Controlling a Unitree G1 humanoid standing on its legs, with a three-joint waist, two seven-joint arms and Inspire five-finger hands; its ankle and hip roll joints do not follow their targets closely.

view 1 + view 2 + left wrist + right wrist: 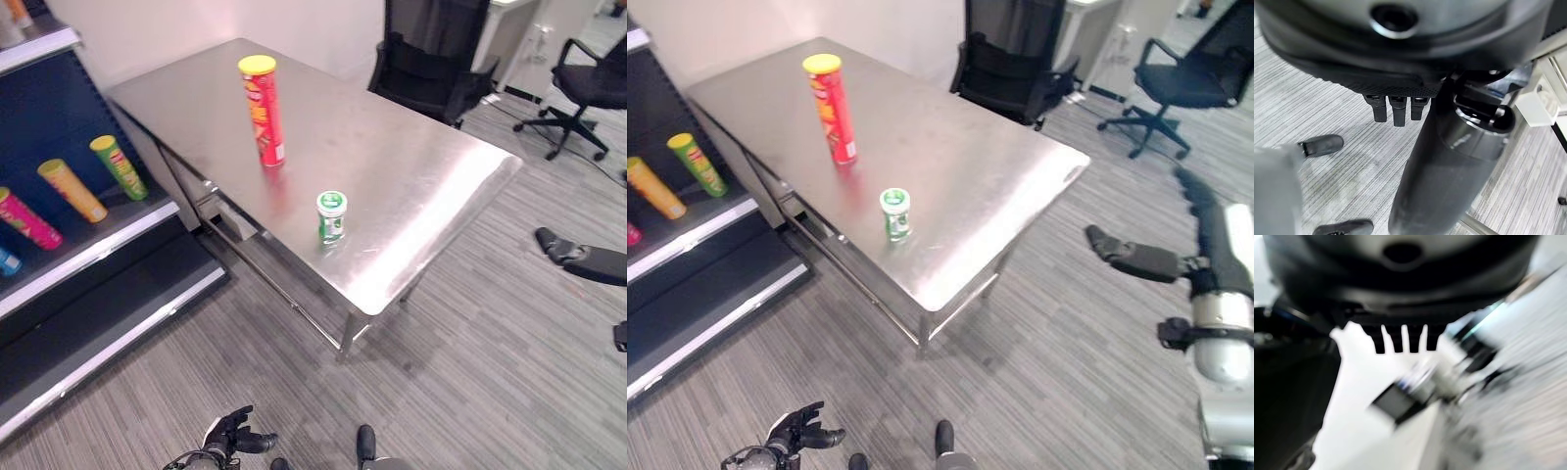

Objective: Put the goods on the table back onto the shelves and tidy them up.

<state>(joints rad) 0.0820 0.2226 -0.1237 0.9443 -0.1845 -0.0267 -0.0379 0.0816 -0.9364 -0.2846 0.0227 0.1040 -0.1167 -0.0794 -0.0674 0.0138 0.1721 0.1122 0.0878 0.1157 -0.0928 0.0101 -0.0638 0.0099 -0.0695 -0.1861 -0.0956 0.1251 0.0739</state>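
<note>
A tall red chips can with a yellow lid (262, 110) stands upright near the middle of the steel table (421, 166). A small green can with a white top (331, 216) stands closer to the table's near edge. My left hand (230, 431) hangs low over the carpet, well short of the table, its fingers (1393, 110) relaxed and empty. My right hand (1127, 257) is held out to the right of the table, above the floor, fingers straight with nothing in them.
A dark blue shelf unit (88, 250) stands left of the table, with a green can (119, 166), an orange can (72, 190) and a pink can (27, 219) standing on one level. Black office chairs (431, 64) (588, 83) stand beyond the table.
</note>
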